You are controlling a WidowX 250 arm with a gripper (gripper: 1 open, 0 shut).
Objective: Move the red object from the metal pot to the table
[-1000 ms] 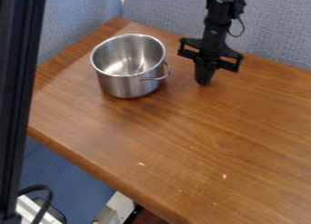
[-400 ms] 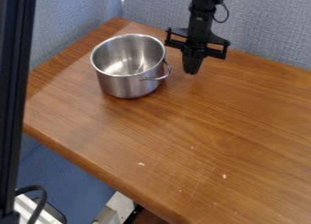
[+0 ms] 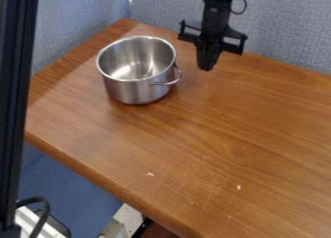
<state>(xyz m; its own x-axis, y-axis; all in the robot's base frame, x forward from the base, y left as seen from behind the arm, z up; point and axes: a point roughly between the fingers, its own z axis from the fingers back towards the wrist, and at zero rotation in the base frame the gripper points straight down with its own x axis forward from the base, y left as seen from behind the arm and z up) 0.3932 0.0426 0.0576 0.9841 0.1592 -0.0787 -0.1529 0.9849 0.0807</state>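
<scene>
The metal pot [image 3: 135,70] stands upright near the table's [image 3: 195,155] back left corner, shiny, with a loop handle on its right side. The part of its inside that shows is bare steel; the red object is not in view. My gripper [image 3: 207,65] hangs from above just right of the pot, a little higher than its rim, pointing straight down. Its dark fingers are pressed together, shut, with nothing visible between them.
A blue-grey wall runs behind the table. A dark vertical post fills the left edge of the view. The table's front edge runs diagonally from the left down to the lower right, with floor and cables below it.
The gripper has moved left and back, staying just right of the pot. The pot has stayed put.
</scene>
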